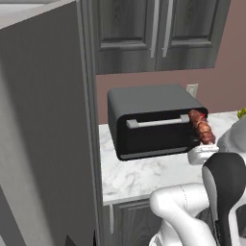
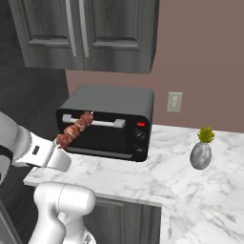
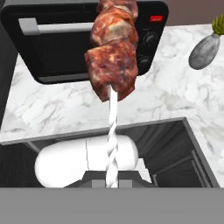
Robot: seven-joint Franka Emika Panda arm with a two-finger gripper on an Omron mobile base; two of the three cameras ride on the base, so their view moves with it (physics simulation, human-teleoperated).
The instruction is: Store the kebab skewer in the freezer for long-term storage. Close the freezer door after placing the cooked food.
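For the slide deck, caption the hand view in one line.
Claw shut on the kebab skewer, held up above the marble counter before the black toaster oven.

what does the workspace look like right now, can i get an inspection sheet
surface: white marble counter, bare in front of the oven
job's things: kebab skewer held up by its stick, meat end raised in front of the toaster oven; big grey panel at the left of the left base view, cannot tell if it is the freezer door
clutter: black toaster oven, door shut; grey vase with a yellow-green plant to its right
grippers: gripper shut on the skewer's stick
cables: nothing seen
surroundings: grey upper cabinets, wall outlet, mauve wall, grey lower cabinets
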